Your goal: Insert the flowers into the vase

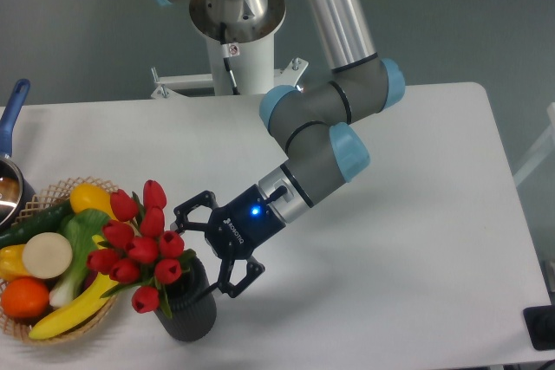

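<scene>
The flowers (139,249) stand in the vase (186,311) near the front edge of the white surface (416,240), leaning left toward the wicker basket (52,327) with fruit and vegetables. The tool (211,247) is just right of them, fingers spread open, holding nothing

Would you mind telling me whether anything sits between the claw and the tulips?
Nothing visible does. The open claw sits right beside the tulips, which already stand in the vase; the basket lies on their far side.
</scene>
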